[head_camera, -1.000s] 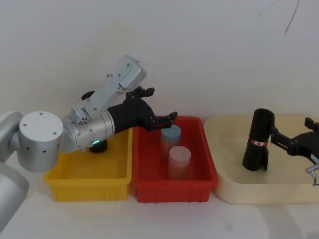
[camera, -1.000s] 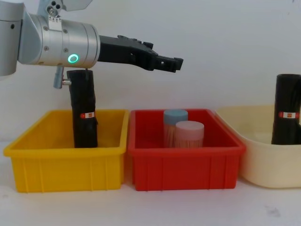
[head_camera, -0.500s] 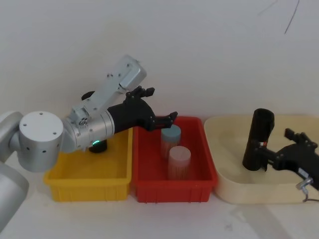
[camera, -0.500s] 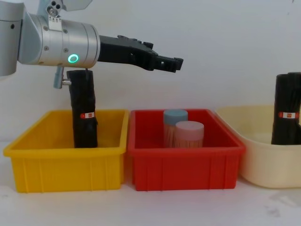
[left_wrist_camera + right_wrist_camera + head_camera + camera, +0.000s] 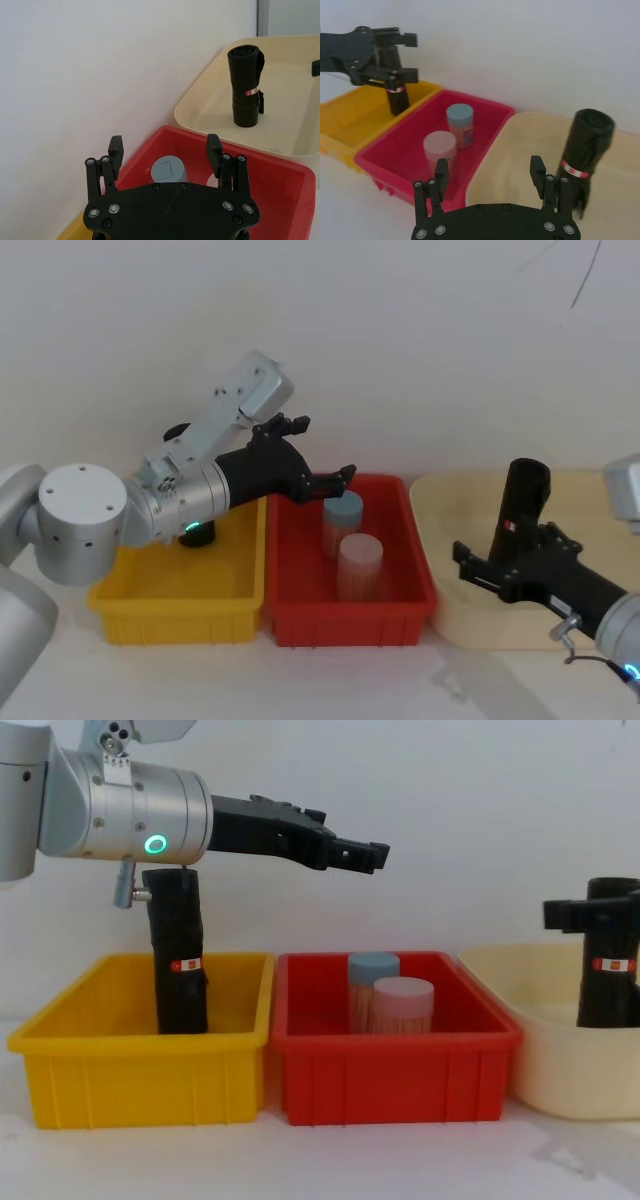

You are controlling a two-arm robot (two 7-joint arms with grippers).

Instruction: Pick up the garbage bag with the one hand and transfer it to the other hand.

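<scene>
The garbage bag (image 5: 527, 490), a crinkled black roll with a red-orange sticker, stands upright and free in the cream tray (image 5: 440, 502); it also shows in the left wrist view (image 5: 245, 85) and the chest view (image 5: 605, 995). My right gripper (image 5: 505, 545), blue-lit, hovers open at the tray's near-left side, in front of the bag's upper part. In the right wrist view the right gripper (image 5: 489, 165) holds nothing, and the bag (image 5: 587, 145) stands off to one side of its gap. My left gripper (image 5: 330, 447), green-lit, hangs open and empty above the red bin.
A twin black roll (image 5: 178, 960) stands in the yellow bin (image 5: 175, 592), under my left wrist. The red bin (image 5: 350, 625) holds a blue-capped cylinder (image 5: 343, 508) and a pink-capped one (image 5: 360, 558). A white wall rises close behind the bins.
My right gripper has drawn back from the bag, moving nearer to me and toward the red bin. The bag has stayed upright in the tray. The left arm has not moved.
</scene>
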